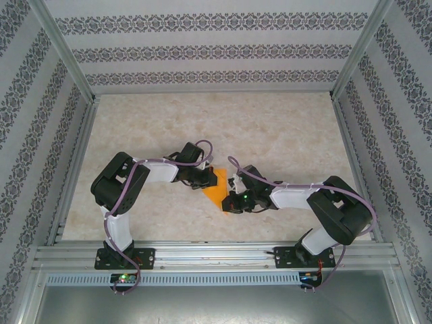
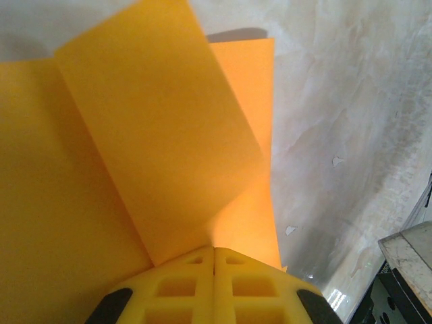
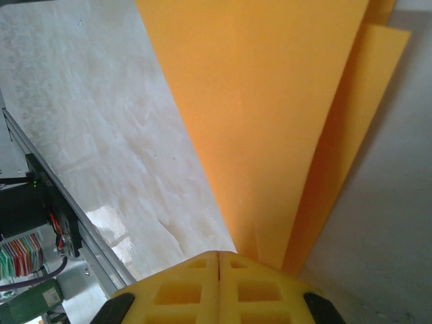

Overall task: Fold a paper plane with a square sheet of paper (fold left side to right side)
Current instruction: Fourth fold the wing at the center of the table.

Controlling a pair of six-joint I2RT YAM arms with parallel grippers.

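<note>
Just beyond the aluminium rail (image 1: 216, 251), both arms bend inward over the marbled table (image 1: 290, 135). The left gripper (image 2: 214, 251) has its yellow fingers pressed together, pinching the orange paper (image 2: 155, 135) at a folded part. The right gripper (image 3: 219, 255) is closed too, pinching the paper's narrow end. The paper sits between them near the table's middle, with the wrists partly covering it. Patterned walls (image 1: 202, 54) stand behind.

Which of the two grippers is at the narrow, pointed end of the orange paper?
The right gripper: the orange paper narrows to a point where it meets this gripper. The left gripper is at a wider part, beside a folded flap.
</note>
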